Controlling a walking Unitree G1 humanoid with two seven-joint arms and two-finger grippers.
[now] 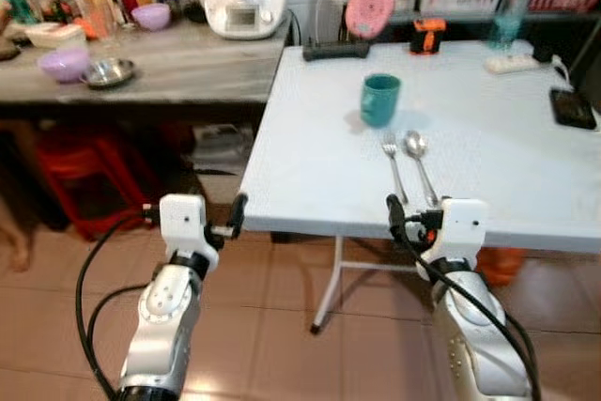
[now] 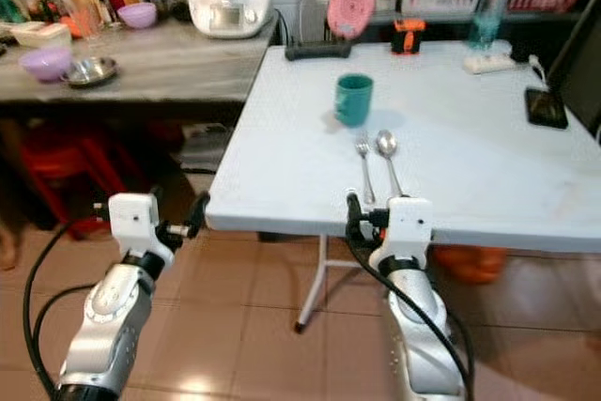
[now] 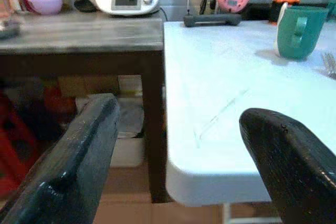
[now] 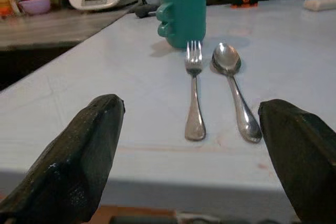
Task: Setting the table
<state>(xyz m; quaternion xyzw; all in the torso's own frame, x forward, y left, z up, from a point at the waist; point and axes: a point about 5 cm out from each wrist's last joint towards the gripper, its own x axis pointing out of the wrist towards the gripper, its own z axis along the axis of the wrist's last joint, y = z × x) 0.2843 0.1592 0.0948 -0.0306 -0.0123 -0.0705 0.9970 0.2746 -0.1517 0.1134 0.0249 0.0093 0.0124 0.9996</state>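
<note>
Both grippers spread, holding nothing. Right gripper (image 4: pixel 191 150) at the table (image 1: pixel 310 176) near edge, facing fork (image 4: pixel 193 93) and spoon (image 4: pixel 233 85); left gripper (image 3: pixel 178 156) off its corner. Teal mug (image 1: pixel 380 99) just beyond the fork. Cutlery looks placed; next likely fetch a bowl (image 1: pixel 64 63) from the side table.

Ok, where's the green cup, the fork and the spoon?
Teal green mug (image 4: pixel 184 17): right wrist view, on its side wall.
Silver metal fork (image 4: pixel 194 98): right wrist view, on its handle.
Silver metal spoon (image 4: pixel 227 59): right wrist view, on its bowl.
</note>
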